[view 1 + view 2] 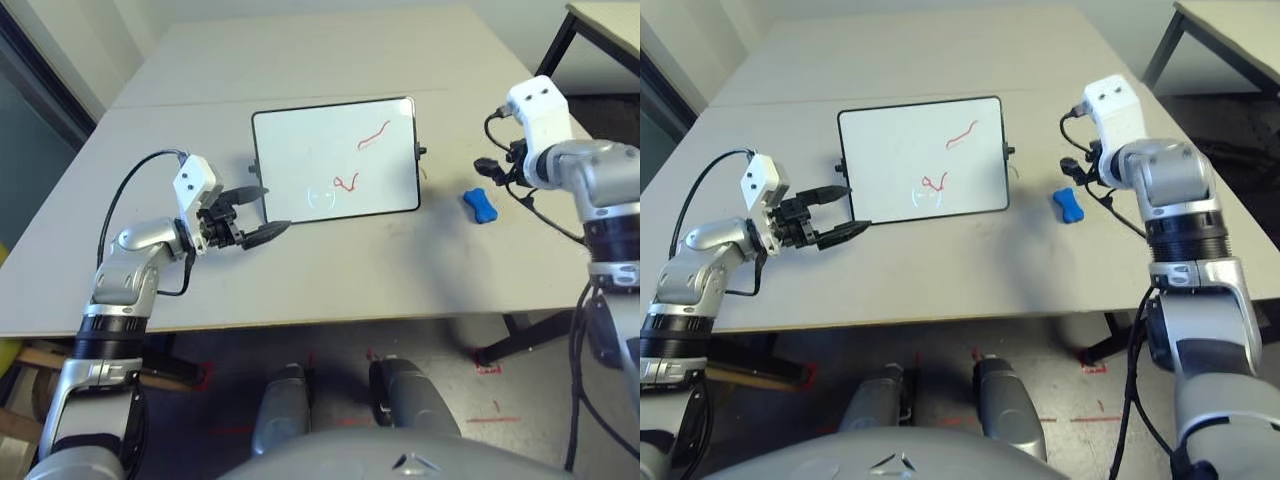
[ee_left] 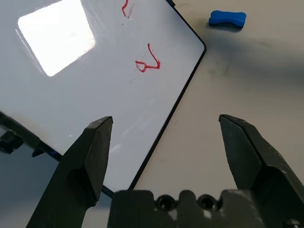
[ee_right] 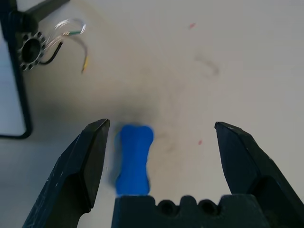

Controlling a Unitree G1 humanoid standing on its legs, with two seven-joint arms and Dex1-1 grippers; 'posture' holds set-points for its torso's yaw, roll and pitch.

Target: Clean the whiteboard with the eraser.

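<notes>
In the left eye view, the board (image 1: 330, 170) lies on the table (image 1: 300, 285), near its middle; it has a black frame, a knob on each of two sides, and red marks (image 1: 345, 183) on its white face; the eraser (image 1: 481, 206), which is blue, lies on the table to the right of the board, apart from it; the left claw (image 1: 268, 212) is at the left side of the board, with its fingers spread apart; the right claw (image 1: 488, 170) is near the eraser, above the table.

In the right eye view, the same scene is seen; a pale reflection is on the board, around the lower red mark.

In the left wrist view, the two fingers of the left claw stand wide apart, and nothing is between them in its hold; a bright patch of light shines on the board.

In the right wrist view, the fingers of the right claw are also wide open; it holds nothing; the eraser is seen between the two fingers, closer to one of them; thin wires (image 3: 71, 35) are beside the board's knob (image 3: 31, 50).
</notes>
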